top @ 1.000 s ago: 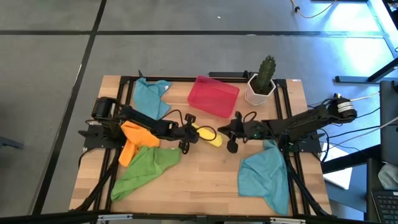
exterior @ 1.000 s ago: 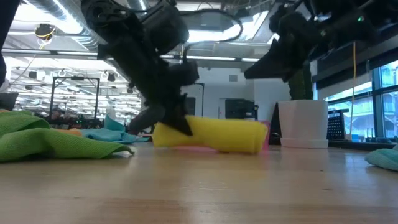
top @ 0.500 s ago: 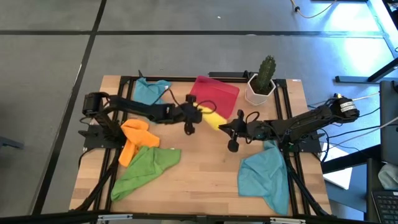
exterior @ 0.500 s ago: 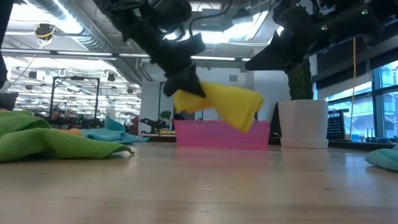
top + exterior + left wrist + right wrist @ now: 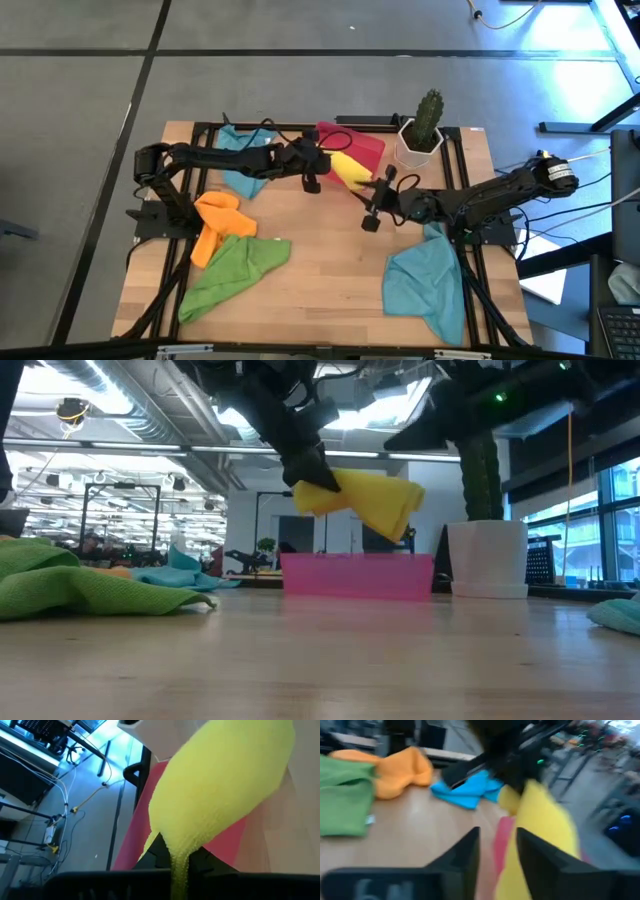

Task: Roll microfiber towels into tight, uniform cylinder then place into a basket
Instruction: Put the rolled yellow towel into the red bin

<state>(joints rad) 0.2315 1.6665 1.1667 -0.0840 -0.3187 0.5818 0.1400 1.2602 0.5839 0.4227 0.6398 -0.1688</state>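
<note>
while clamped shut, left gripper (image 5: 318, 168) holds yellow towel (image 5: 346, 168) above basket (image 5: 366, 148).

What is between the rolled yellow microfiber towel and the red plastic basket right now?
Nothing visible. The rolled yellow microfiber towel, shut in the left gripper, hangs above the red plastic basket. The right gripper sits beside it.

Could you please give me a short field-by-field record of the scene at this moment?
left gripper: shut on yellow towel, holding it in the air over the basket
right gripper: open, empty, beside the basket
yellow towel: rolled, not yet in the basket
other towels: orange, green, two blue, all unrolled on the table
cactus pot: by the basket
</note>
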